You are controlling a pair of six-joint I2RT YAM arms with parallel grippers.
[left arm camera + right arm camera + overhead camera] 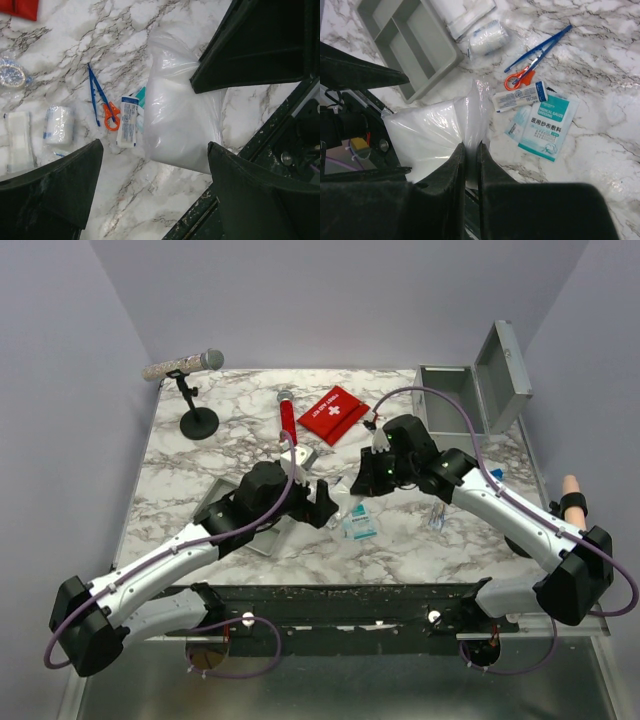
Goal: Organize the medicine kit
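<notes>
Right wrist view: pinching a fold of the clear plastic bag (427,135) with the right gripper (471,146), jaws narrow, and hiding the bag's near edge. Holding the left gripper (152,150) wide around the same bag, now closing. Finding the medicine kit (503,372) at the far right table corner, lid standing open, inside hard to make out.

- The medicine kit (440,382), a grey metal rectangular box, sits at the far right corner of the marble table (230,455).
- Its hinged lid (505,375) stands open, tilted back rightward.
</notes>
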